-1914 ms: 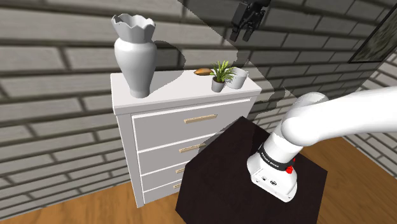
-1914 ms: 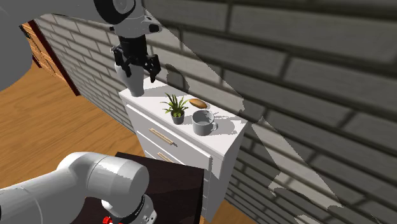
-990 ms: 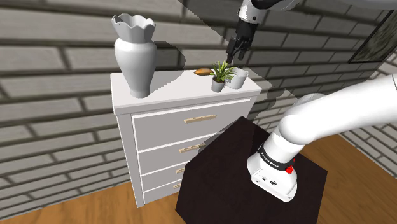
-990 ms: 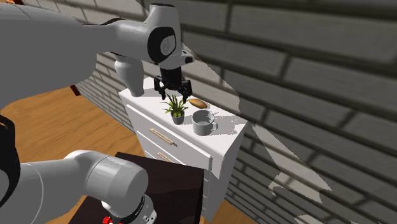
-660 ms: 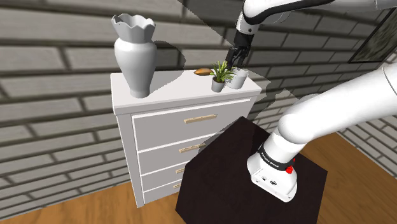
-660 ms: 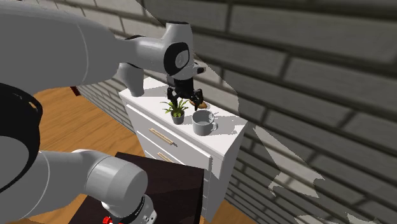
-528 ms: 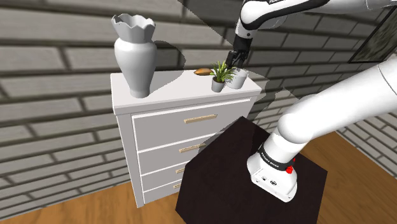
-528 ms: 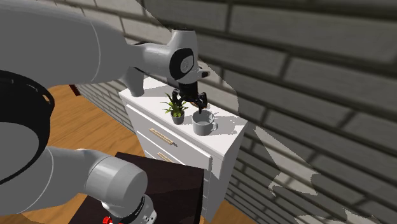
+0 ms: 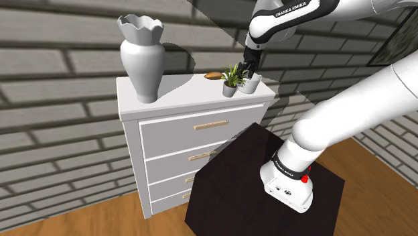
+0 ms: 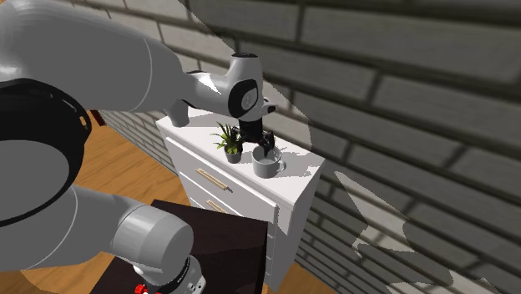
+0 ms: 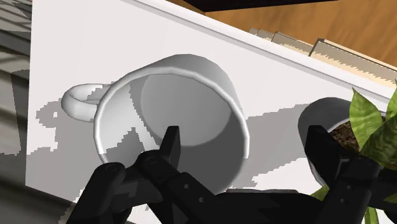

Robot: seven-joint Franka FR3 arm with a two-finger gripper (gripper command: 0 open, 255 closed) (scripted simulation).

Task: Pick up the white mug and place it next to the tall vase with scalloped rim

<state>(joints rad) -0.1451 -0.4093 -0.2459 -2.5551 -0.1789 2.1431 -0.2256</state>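
The white mug [image 9: 252, 83] stands upright near the right end of the white dresser top [image 9: 181, 92] in the shoulder view. The tall grey-white vase with a scalloped rim [image 9: 141, 57] stands at the opposite end. My gripper [image 9: 246, 70] is low over the mug [image 10: 267, 165] and open. In the wrist view one finger [image 11: 170, 144] hangs inside the mug's mouth [image 11: 170, 113] and the other [image 11: 322, 150] is outside, towards the plant pot. The mug's wall lies between them, unclasped by my gripper [image 11: 245, 150]. Its handle [image 11: 79, 102] points away from the plant.
A small potted plant [image 9: 232, 78] stands right beside the mug, close to the outer finger [image 11: 331, 118]. A brown bread roll [image 9: 214, 75] lies behind it near the brick wall. The dresser has drawers with brass handles [image 9: 210, 125]. The dark stand [image 9: 234, 188] sits in front.
The gripper has come down from high above the dresser, past the plant, to the mug's rim. It stayed open. The mug, plant and vase have not moved.
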